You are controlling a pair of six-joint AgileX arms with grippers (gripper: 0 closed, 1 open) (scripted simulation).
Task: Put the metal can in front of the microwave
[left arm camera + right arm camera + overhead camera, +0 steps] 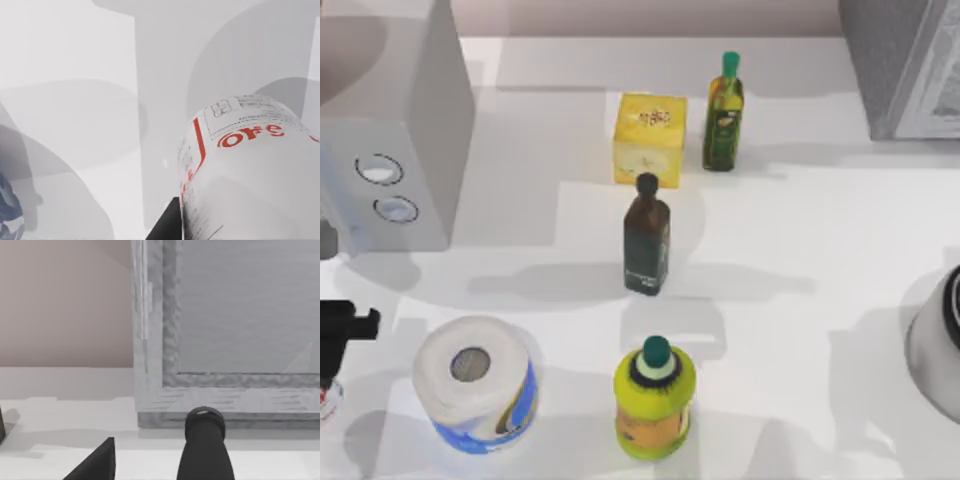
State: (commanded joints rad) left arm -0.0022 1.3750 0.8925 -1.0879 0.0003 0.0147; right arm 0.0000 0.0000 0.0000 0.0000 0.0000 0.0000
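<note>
The left gripper [342,325], black, sits at the top view's far left edge, below the microwave's dial face. Its fingers [167,225] are closed on the small white cylindrical metal can [250,170] with red label print, which looms close in the left wrist view; in the top view only a sliver of the can [326,398] appears at the left edge, just under the gripper. The large pale grey box microwave [390,130] with two round white-ringed dials stands at the upper left of the white tabletop [800,230]. Just right of the gripper stands a white paper roll [475,385] with a blue wrapper. Farther right are a yellow-green bottle [655,400] with a teal cap, a dark brown bottle [647,235], a yellow box [650,140] and a green bottle [724,115]. A darker grey speckled appliance [905,65] occupies the upper right corner. Whether the right gripper's dark fingers [205,450], facing that appliance, are open or closed cannot be told.
</note>
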